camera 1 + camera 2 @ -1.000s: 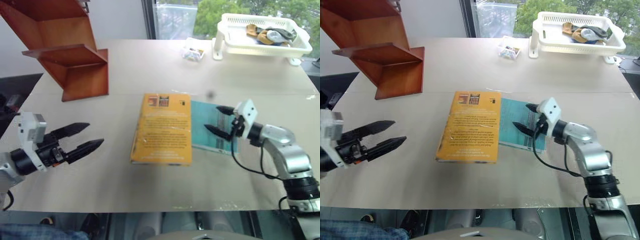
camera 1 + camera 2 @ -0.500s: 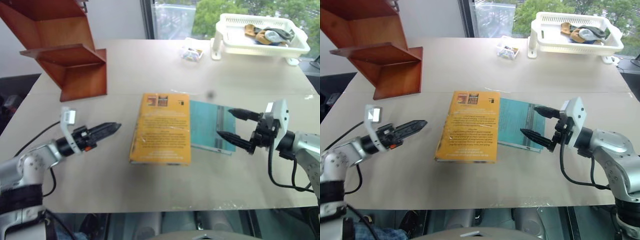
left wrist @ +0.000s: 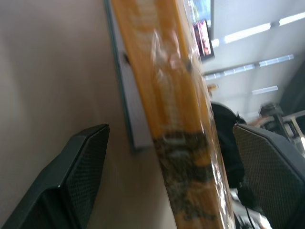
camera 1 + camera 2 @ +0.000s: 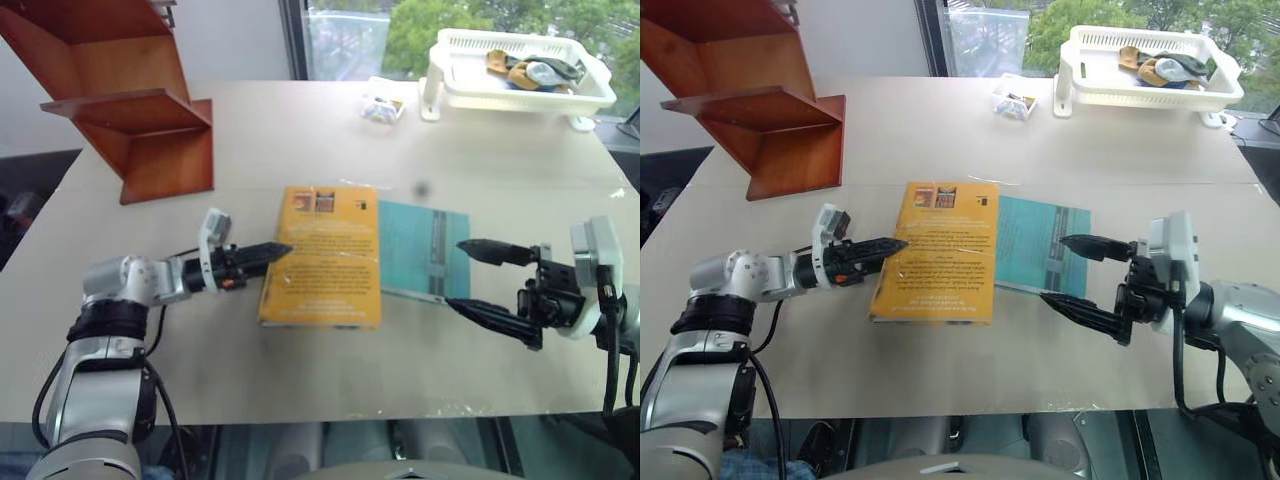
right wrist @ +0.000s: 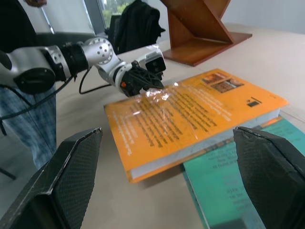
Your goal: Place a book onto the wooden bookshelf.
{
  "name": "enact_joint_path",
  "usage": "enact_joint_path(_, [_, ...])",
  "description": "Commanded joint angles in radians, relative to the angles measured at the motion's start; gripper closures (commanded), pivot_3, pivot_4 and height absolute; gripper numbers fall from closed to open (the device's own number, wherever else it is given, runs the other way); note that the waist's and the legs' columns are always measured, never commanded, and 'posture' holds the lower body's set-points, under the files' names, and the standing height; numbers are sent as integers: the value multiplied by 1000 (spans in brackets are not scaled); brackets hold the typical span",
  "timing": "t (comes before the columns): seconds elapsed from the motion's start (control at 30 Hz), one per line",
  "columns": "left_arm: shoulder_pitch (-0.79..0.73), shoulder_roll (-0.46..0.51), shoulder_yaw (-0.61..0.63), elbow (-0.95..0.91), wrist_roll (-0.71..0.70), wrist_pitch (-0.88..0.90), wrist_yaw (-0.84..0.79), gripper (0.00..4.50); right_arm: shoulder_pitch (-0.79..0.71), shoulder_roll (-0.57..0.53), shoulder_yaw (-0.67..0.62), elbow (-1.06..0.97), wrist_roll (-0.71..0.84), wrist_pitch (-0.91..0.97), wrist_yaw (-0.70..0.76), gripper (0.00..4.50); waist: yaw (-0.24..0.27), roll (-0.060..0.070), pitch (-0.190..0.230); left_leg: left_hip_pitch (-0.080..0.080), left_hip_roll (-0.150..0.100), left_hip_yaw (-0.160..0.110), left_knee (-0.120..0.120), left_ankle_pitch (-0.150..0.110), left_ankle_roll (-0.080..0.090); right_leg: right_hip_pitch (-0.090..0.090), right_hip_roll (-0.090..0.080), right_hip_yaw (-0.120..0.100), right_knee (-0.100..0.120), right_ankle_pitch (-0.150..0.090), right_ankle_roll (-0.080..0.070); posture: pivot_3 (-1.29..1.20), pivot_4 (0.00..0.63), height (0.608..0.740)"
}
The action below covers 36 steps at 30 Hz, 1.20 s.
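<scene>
The thick orange-yellow book (image 4: 325, 255) lies flat in the middle of the table. My left gripper (image 4: 283, 248) has reached its left edge. It is open, and in the left wrist view the book's edge (image 3: 176, 119) runs between the two wide-spread fingers (image 3: 81, 171). My right gripper (image 4: 457, 274) is open and empty. It hovers at the right edge of the thinner teal book (image 4: 420, 250), pointing left. The reddish-brown wooden bookshelf (image 4: 140, 120) stands at the table's far left corner.
A white plastic basket (image 4: 520, 75) with a few items stands at the far right, with a small packet (image 4: 383, 108) to its left. The teal book lies partly under the orange book, sticking out to its right. A person (image 5: 28, 129) in jeans stands at the table's front edge, toward the left.
My left gripper has swung in from the left to the book's left edge and rolled, so its fingers are stacked. My right gripper has drawn back off the teal book toward the front right.
</scene>
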Motion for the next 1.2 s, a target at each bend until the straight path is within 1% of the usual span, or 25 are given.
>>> enact_joint_path(0.03, [-24, -12, -19, 48, 30, 4, -40, 108, 5, -17, -39, -40, 24, -28, 2, 0, 1, 0, 0, 0, 0, 0, 0, 0, 0, 0, 0, 0, 0, 0, 0, 0, 150, 740])
enact_joint_path(0.13, [-42, -18, -20, 71, 42, 10, -65, 108, 3, -20, -41, -40, 22, -33, -4, 0, 2, 0, 0, 0, 0, 0, 2, 0, 0, 0, 0, 0, 1, 0, 0, 0, 150, 740])
enact_joint_path(0.27, [-38, 4, -27, 45, 27, 59, -124, 108, -4, -28, -43, -35, 26, -36, -3, 0, 2, 0, 0, 0, 0, 0, 2, 0, 0, 0, 0, 0, 2, 0, 0, 0, 150, 740])
enact_joint_path(0.37, [-14, 25, -36, 26, 30, 76, -156, 841, -9, -41, -41, -22, 18, -44, 11, 0, 1, 0, 0, 0, 0, 0, 3, 0, 0, 0, 0, 0, 2, 0, 0, 0, 150, 740])
enact_joint_path(0.4, [-8, 30, -38, 22, 30, 77, -163, 1246, -11, -45, -41, -17, 17, -47, 14, 0, 0, 0, 0, 0, 0, 0, 3, 0, 0, 0, 0, 0, 2, 0, 0, 0, 150, 740])
enact_joint_path(0.5, [5, 37, -16, 2, 17, 102, -155, 2659, -18, -58, -40, -4, 9, -56, 29, 0, 1, 0, 0, 0, 0, 0, 3, 0, 0, 0, 0, 0, 3, 0, 0, 0, 150, 740])
enact_joint_path(0.53, [13, 42, -8, -9, 11, 110, -152, 3316, -18, -61, -40, 2, 5, -59, 34, 0, 1, 0, 0, 0, 0, 0, 3, 0, 0, 0, 0, 0, 3, 0, 0, 0, 150, 740])
enact_joint_path(0.57, [27, 48, 8, -27, 1, 122, -145, 3699, -19, -63, -40, 10, -3, -64, 40, 0, 1, 0, 0, 0, 0, 0, 3, 0, 0, 0, 0, 0, 3, 0, 0, 0, 150, 740])
enact_joint_path(0.63, [48, 57, 34, -55, -18, 144, -130, 4136, -19, -66, -40, 20, -15, -73, 47, 0, -1, 0, 0, 0, 0, 0, 3, 0, 0, 0, 0, 1, 3, 0, 0, 0, 150, 740])
enact_joint_path(0.7, [83, 73, 72, -113, -52, 180, -118, 4249, -16, -70, -43, 26, -23, -79, 55, 0, -1, 0, 0, 0, 1, 0, 3, 0, 0, 0, 0, 1, 3, 0, 0, 0, 150, 740])
enact_joint_path(0.8, [153, 94, 179, -247, -130, 254, -75, 4250, -13, -76, -54, 46, -29, -92, 70, 0, -1, 0, 0, -1, 1, 0, 3, 0, 0, -1, 0, 1, 3, 0, 0, 0, 150, 740])
enact_joint_path(0.87, [177, 83, 250, -314, -167, 287, -21, 4250, -15, -76, -60, 62, -36, -104, 79, 0, 3, 0, 1, -1, 1, 0, 3, 0, 0, -1, -1, 1, 3, 0, 0, 0, 150, 740])
enact_joint_path(0.97, [191, 39, 370, -480, -234, 302, 92, 4250, -23, -87, -85, 127, -36, -110, 109, 0, 9, -1, 1, -1, 1, -1, 4, 0, 0, 0, -2, 0, 4, 0, 0, 0, 150, 740])
enact_joint_path(1.03, [173, -4, 425, -608, -248, 260, 199, 4250, -32, -98, -105, 181, -41, -117, 137, 0, 17, -1, 1, -1, 0, 0, 5, 0, 0, 1, -4, 0, 4, 0, 0, 0, 150, 740])
enact_joint_path(1.1, [145, -28, 413, -741, -187, 143, 307, 4250, -47, -109, -134, 237, -2, -93, 161, 0, 23, -1, 1, 0, 0, 0, 6, 0, 0, 2, -4, 0, 3, 0, 1, 0, 150, 740])
enact_joint_path(1.2, [44, -17, 393, -859, -161, 48, 396, 4250, -86, -133, -161, 334, 50, -50, 206, 0, 27, -2, 2, 0, 0, 0, 6, 0, 0, 2, -3, 0, 4, 0, 1, 0, 150, 740])
